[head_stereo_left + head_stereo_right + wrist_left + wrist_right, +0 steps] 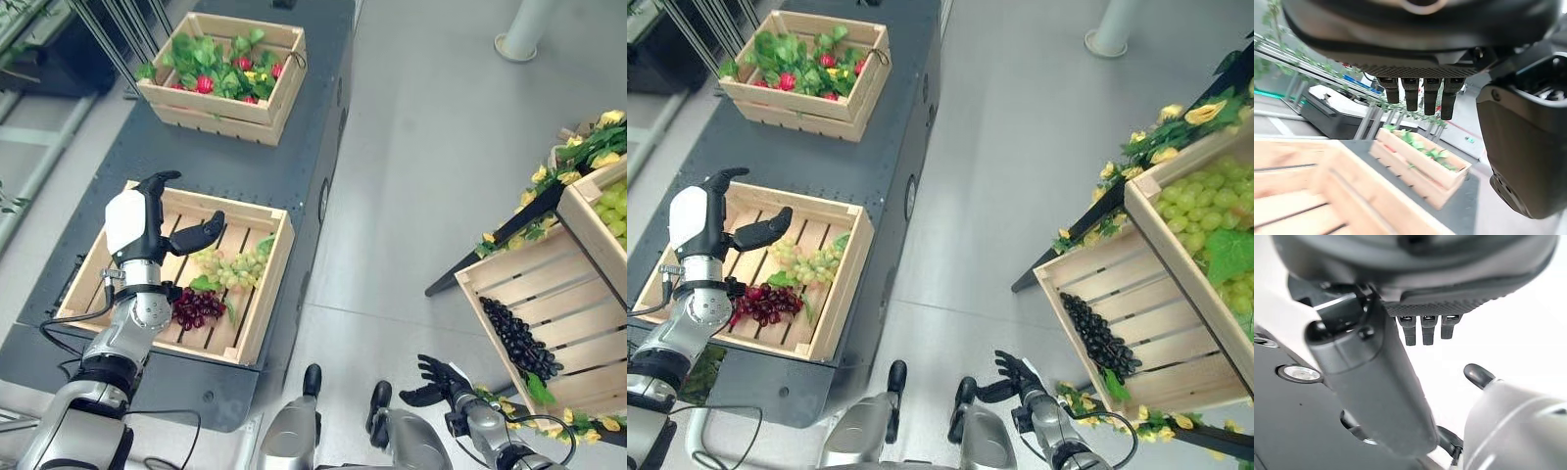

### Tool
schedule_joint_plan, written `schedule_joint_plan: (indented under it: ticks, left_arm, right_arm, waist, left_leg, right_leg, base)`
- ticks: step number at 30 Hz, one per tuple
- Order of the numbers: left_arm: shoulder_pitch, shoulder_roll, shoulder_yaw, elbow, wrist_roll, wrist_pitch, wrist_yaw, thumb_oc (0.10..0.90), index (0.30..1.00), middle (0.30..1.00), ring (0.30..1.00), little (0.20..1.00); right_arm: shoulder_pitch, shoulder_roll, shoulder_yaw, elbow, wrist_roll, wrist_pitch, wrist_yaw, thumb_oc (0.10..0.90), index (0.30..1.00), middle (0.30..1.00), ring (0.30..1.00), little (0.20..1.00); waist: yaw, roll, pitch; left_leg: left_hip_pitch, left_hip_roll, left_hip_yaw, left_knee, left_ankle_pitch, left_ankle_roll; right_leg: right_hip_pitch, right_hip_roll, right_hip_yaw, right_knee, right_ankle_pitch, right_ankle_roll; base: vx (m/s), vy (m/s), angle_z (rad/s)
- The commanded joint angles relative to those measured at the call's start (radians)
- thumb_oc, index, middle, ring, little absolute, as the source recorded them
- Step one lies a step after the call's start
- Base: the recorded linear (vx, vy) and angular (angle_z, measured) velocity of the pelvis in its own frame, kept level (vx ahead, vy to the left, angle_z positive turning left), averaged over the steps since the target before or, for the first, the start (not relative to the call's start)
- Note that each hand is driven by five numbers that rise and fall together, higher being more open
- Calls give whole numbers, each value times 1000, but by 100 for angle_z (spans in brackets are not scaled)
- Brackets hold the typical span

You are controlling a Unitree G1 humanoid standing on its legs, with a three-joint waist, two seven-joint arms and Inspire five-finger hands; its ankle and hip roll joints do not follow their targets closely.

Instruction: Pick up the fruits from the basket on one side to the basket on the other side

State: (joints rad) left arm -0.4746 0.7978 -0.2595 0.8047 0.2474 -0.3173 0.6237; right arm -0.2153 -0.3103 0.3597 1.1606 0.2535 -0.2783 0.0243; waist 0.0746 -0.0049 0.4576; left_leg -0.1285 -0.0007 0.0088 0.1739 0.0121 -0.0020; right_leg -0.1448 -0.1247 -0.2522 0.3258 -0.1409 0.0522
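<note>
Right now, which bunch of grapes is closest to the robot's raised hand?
The green bunch, just past the left hand's thumb; the dark red bunch lies lower beside the wrist, and the black bunch is in the crate opposite.

Left hand (147, 227) open over wooden crate (263, 294); green grapes (233, 268) just beside thumb, red grapes (197, 306) beneath wrist. Right hand (438, 381) open near crate of black grapes (520, 340).

A dark grey table (265, 176) carries two wooden crates. The near crate (263, 284) sits directly below the left hand (137, 227); the far crate (220, 108), filled with greenery, stands beyond that hand's fingertips, well apart from the near crate. The table stands on a grey floor (431, 147).
</note>
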Motion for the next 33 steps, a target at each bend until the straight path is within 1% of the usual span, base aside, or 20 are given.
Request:
schedule_joint_plan:
  ticks: [1,3,5,7,9,10,13,15,17,19,21,23,27,30,33]
  left_arm:
    - [-107,97,52,-14,30,13,105,800,900,900,900,900]
    - [-127,113,43,6,50,22,111,800,900,900,900,900]
    - [-160,132,15,28,72,47,118,800,900,900,900,900]
    - [-188,146,-4,41,100,52,113,800,900,900,900,900]
    - [-207,159,-31,49,118,49,108,800,900,900,900,900]
    - [-224,170,-53,50,143,67,82,800,900,900,900,900]
    - [-263,201,-104,53,156,93,62,800,900,900,900,900]
    - [-290,221,-129,61,160,75,58,800,900,900,900,900]
    - [-302,230,-148,53,163,63,56,800,900,900,900,900]
    - [-318,236,-168,44,208,50,50,800,900,900,900,900]
    - [-343,262,-230,16,264,51,21,800,900,900,900,900]
    - [-350,273,-253,-4,284,67,12,800,900,900,900,900]
    - [-375,299,-290,0,300,73,-13,800,900,900,900,900]
    - [-404,319,-316,-21,318,120,0,800,900,900,900,900]
    - [-448,333,-340,-6,338,140,8,800,900,900,900,900]
  right_arm:
    - [39,-40,-3,-87,39,-84,-36,800,900,900,900,900]
    - [24,-49,2,-97,45,-85,-43,800,900,900,900,900]
    - [-1,-60,8,-101,67,-84,-45,800,900,900,900,900]
    - [-19,-69,7,-104,82,-87,-40,800,900,900,900,900]
    - [-26,-77,8,-104,85,-87,-35,800,900,900,900,900]
    - [-28,-86,5,-108,78,-85,-30,800,900,900,900,900]
    - [-35,-104,7,-108,70,-79,-27,800,900,900,900,900]
    - [-47,-114,9,-95,53,-67,-23,800,900,900,900,900]
    - [-52,-117,17,-89,40,-68,-18,800,900,900,900,900]
    - [-61,-119,25,-86,53,-74,-13,800,900,900,900,900]
    - [-77,-125,31,-94,52,-84,1,800,900,900,900,900]
    - [-82,-132,39,-115,36,-96,4,800,900,900,900,900]
    - [-89,-147,48,-157,68,-110,-2,800,900,900,900,900]
    - [-97,-154,48,-189,87,-107,-5,800,900,900,900,900]
    - [-94,-154,50,-197,89,-111,-4,800,900,900,900,900]
  waist:
    - [-6,11,-15]
    - [-5,3,8]
    - [-2,-11,35]
    - [0,-22,56]
    - [-2,-25,62]
    - [-4,-26,62]
    - [-7,-27,62]
    - [-6,-26,62]
    - [-4,-28,62]
    - [-1,-30,62]
    - [2,-26,62]
    - [2,-23,62]
    - [-1,-22,62]
    - [2,-31,62]
    - [-2,-43,62]
  left_leg:
    - [-92,-27,69,204,-151,35]
    - [-132,-20,75,238,-158,35]
    - [-188,-14,80,284,-165,35]
    - [-231,-9,84,314,-172,37]
    - [-267,-6,86,332,-174,36]
    - [-303,-4,88,344,-176,37]
    - [-360,-3,89,357,-173,38]
    - [-405,-1,88,370,-174,39]
    - [-428,0,86,376,-175,41]
    - [-451,1,86,385,-177,42]
    - [-477,-4,81,392,-178,40]
    - [-493,-7,80,401,-181,38]
    - [-521,-8,79,426,-190,38]
    - [-535,-7,73,430,-190,36]
    - [-553,-1,71,444,-195,37]
  right_leg:
    - [-53,-11,-10,166,-67,-38]
    - [-90,-13,-8,194,-81,-44]
    - [-142,-17,-9,241,-92,-50]
    - [-183,-17,-10,275,-98,-54]
    - [-218,-15,-9,295,-100,-55]
    - [-253,-14,-7,308,-102,-56]
    - [-312,-10,-2,326,-100,-56]
    - [-357,-9,-2,341,-99,-56]
    - [-382,-9,-6,350,-99,-56]
    - [-403,-8,-8,361,-99,-56]
    - [-431,-7,-7,375,-100,-55]
    - [-445,-7,-5,381,-103,-54]
    - [-473,-8,-1,399,-106,-54]
    - [-485,-5,-4,407,-106,-52]
    - [-500,-4,-5,414,-103,-50]
  base:
    - [-105,96,16]
    - [-101,50,9]
    - [-93,41,-1]
    - [-70,31,-3]
    - [-40,45,-5]
    - [-31,53,1]
    - [-22,43,5]
    - [-8,16,1]
    - [7,16,5]
    - [10,8,7]
    - [11,21,14]
    - [13,36,13]
    - [9,20,1]
    - [0,0,0]
    - [0,0,0]
